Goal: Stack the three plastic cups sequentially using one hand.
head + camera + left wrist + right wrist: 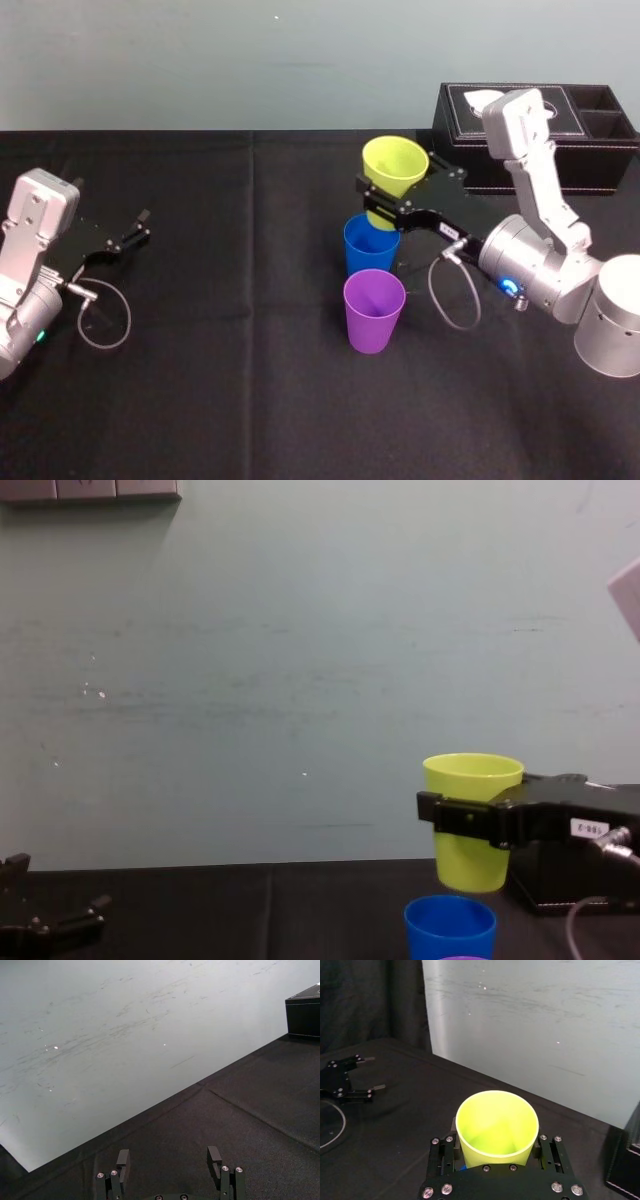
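- The cups are small, smooth plastic tumblers, wider at the rim than at the base, all open end up and about the same size.
- There are three cups, one of each colour: a yellow-green cup (394, 170), a blue cup (370, 250) and a purple cup (374, 310).
- The blue cup and the purple cup stand upright on the black tabletop (230, 350) near its middle. The purple one is just in front of the blue one, on the robot's side.
- The yellow-green cup is off the tabletop, held upright right over the blue cup. In the chest view its base hangs just above the blue rim and does not touch it.
- There are two grippers and one black box (600, 165), which sits at the far right of the tabletop by the wall.
- The right gripper (385, 195) reaches in from the right, level across the tabletop, with its fingers (442, 1147) closed on either side of the yellow-green cup, partway down its body below the rim.
- A small white label sits on the right gripper's side, and a grey cable loops under its wrist.
- The left gripper (140, 228) sits low at the left of the tabletop, well apart from the cups, pointing toward the wall. Its fingers (122, 1160) are spread wide with nothing between them.
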